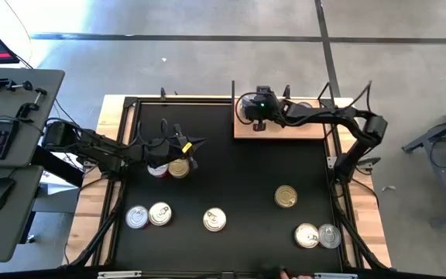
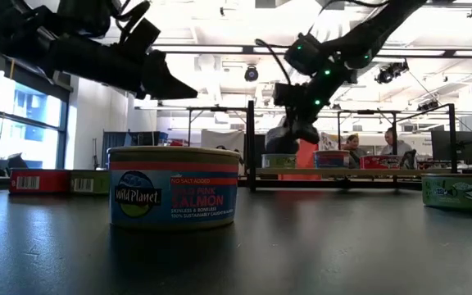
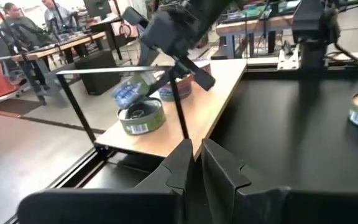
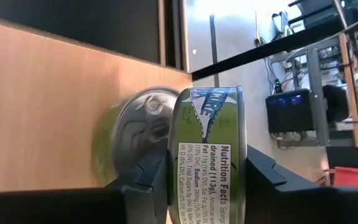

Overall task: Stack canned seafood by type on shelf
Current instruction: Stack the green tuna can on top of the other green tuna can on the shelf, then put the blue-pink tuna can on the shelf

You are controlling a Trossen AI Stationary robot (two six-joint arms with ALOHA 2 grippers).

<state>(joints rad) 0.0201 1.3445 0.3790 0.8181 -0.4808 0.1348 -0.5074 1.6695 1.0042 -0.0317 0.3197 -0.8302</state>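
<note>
The shelf is a light wooden board at the mat's far edge. My right gripper hovers over its left end, shut on a green-sided can. Right under that can, a silver-lidded green can sits flat on the shelf, with a reddish can behind it. My left gripper is shut and empty, held level above a red can and a gold can on the mat's left side. A salmon can stands on the mat close to the low camera. My right gripper pinches the green-sided can by its two flat faces, one finger on each. Its labelled side wall faces the wrist camera. The fingers slant down from the table's right. The can is tipped on edge above the silver lid; whether they touch I cannot tell.
Several more cans lie on the black mat toward its near edge: two at the left, one in the middle, one right of centre, two at the near right. A black post stands at the shelf's left end.
</note>
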